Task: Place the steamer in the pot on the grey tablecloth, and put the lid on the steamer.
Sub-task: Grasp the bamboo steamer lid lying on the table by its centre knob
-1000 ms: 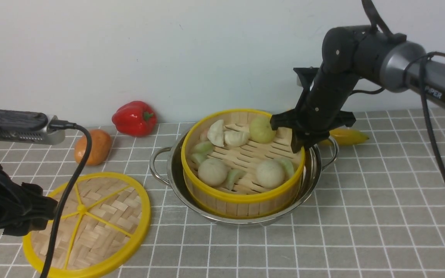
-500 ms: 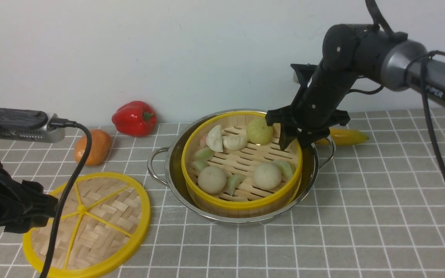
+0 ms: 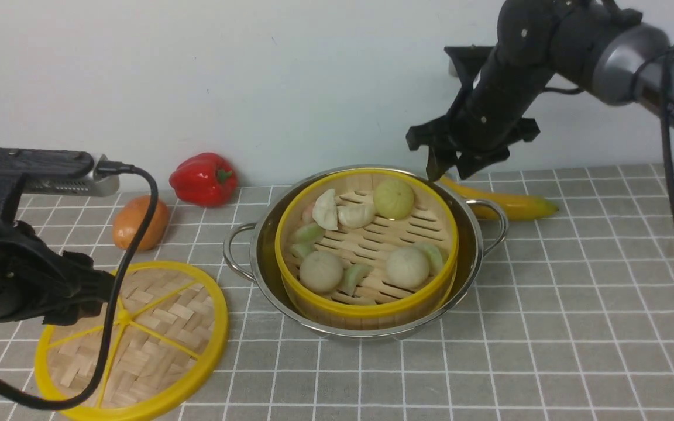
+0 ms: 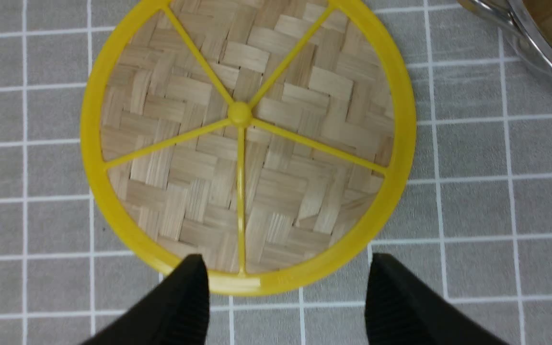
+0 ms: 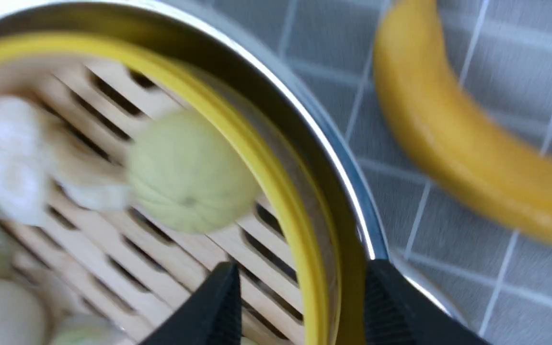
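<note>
The steamer (image 3: pixel 366 304), a bamboo basket with yellow rims holding buns and dumplings, sits inside the shiny pot (image 3: pixel 470 263) on the grey tablecloth (image 3: pixel 547 304). My right gripper (image 3: pixel 448 172) hangs open above the steamer's far right rim (image 5: pixel 276 158), holding nothing. The lid (image 3: pixel 155 327), a flat woven disc with yellow rim and spokes, lies on the cloth left of the pot. My left gripper (image 4: pixel 285 282) is open well above the lid, with nothing between its fingertips (image 4: pixel 192 282). In the front view that gripper is in sight at the left.
A banana (image 3: pixel 506 204) lies behind the pot's right handle. A red bell pepper (image 3: pixel 203 178) and an orange-brown fruit (image 3: pixel 140 222) sit at the back left near the wall. A black cable (image 3: pixel 109 327) from the left arm crosses the lid.
The right gripper opened, let go of the steamer's rim and rose up and back. The steamer settled level into the pot. The left arm moved right, over the lid's edge.
</note>
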